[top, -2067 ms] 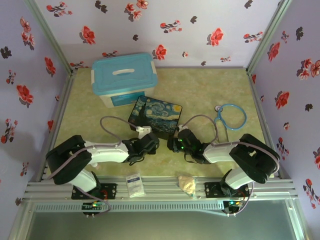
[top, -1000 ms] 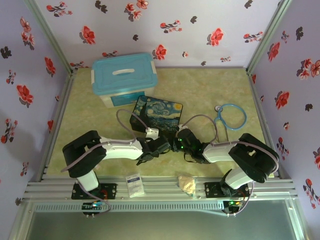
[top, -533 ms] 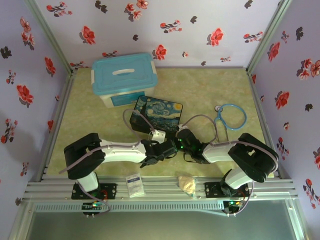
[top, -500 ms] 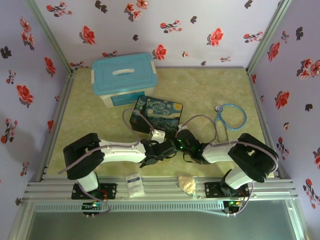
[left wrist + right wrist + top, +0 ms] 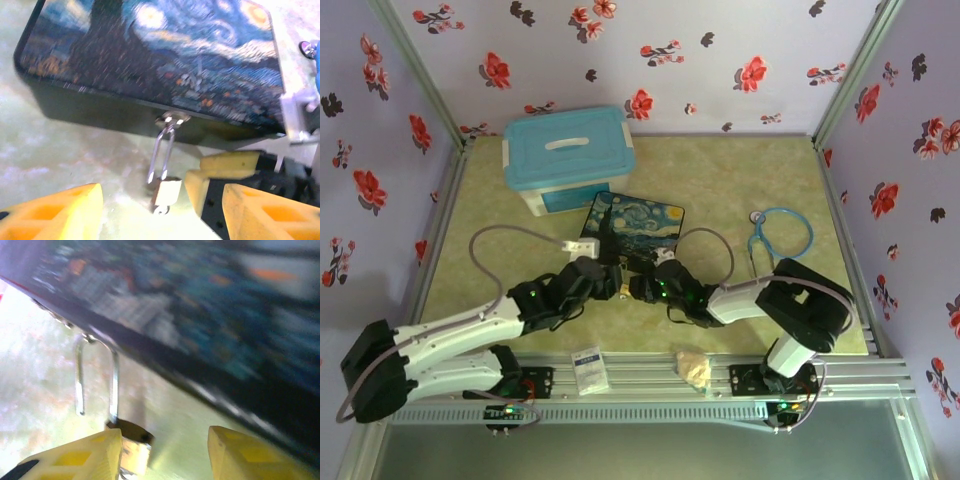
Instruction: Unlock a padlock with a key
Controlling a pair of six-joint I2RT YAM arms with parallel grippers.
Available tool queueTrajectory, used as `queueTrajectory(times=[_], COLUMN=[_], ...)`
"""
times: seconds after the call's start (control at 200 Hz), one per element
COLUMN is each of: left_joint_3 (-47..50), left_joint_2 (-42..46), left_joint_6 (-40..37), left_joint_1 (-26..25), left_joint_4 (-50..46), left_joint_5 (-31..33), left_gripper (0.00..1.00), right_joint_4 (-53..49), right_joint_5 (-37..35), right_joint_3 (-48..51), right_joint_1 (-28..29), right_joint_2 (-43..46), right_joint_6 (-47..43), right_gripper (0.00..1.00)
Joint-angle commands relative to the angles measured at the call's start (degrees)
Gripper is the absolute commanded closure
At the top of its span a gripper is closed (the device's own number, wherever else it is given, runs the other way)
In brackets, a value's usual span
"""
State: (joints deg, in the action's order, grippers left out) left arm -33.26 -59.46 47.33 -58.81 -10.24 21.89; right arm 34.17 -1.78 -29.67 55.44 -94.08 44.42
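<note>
Both arms lay low over the pale green marbled surface point(image 5: 750, 180): the white left arm point(image 5: 450, 335) stretched long from the near corner, the right arm point(image 5: 750, 295) bent back leftward. They met before the dark starry-night painted tin box point(image 5: 635, 228). Left claw point(image 5: 161, 200) gaped wide, empty! Right claw point(image 5: 165, 440) stood part open, gripping nothing, one finger just beside the small brass padlock point(image 5: 167, 192). It hung from the box's latch, one leg of its silvery shackle free. The tiny key was lost in blur.
</note>
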Motion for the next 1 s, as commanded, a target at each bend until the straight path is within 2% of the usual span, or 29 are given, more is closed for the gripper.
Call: queueTrajectory(times=[0.0,0.15,0.285,0.39,0.64,0.83,0.995], left_joint_3=[4.79,7.21,8.11,8.73,8.66,8.73,8.49], left_joint_2=[2.73,4.87,6.63,7.58,8.41,9.02,9.35], left_joint_6=[3.26,4.13,4.35,4.39,3.39,3.12,2.77], left_joint_1=[1.27,2.19,2.83,3.43,4.47,4.93,5.17], left_joint_4=[6.20,5.64,4.57,4.79,3.61,2.77,2.11], left_joint_5=[-4.14,-4.45,-4.37,-4.32,-4.32,-4.36,-4.32], left_gripper=[0.36,0.35,0.35,0.35,0.35,0.35,0.35], right_joint_4=[1.92,-2.81,-19.93,-27.30,-24.00,-14.20,-11.32], right_joint_5=[3.63,2.62,-5.98,-9.32,-7.72,-4.86,-2.94], right_joint_3=[-2.45,-5.75,-12.15,-15.28,-15.36,-12.76,-11.17], right_joint_1=[1.09,2.43,5.71,7.27,7.33,6.71,6.37], right_joint_2=[-3.49,-4.71,-5.06,-7.10,-10.85,-11.78,-11.06], right_joint_6=[0.30,-1.66,-5.24,-5.91,-3.71,-3.51,-2.71], right_gripper=[0.51,0.51,0.53,0.55,0.59,0.61,0.79])
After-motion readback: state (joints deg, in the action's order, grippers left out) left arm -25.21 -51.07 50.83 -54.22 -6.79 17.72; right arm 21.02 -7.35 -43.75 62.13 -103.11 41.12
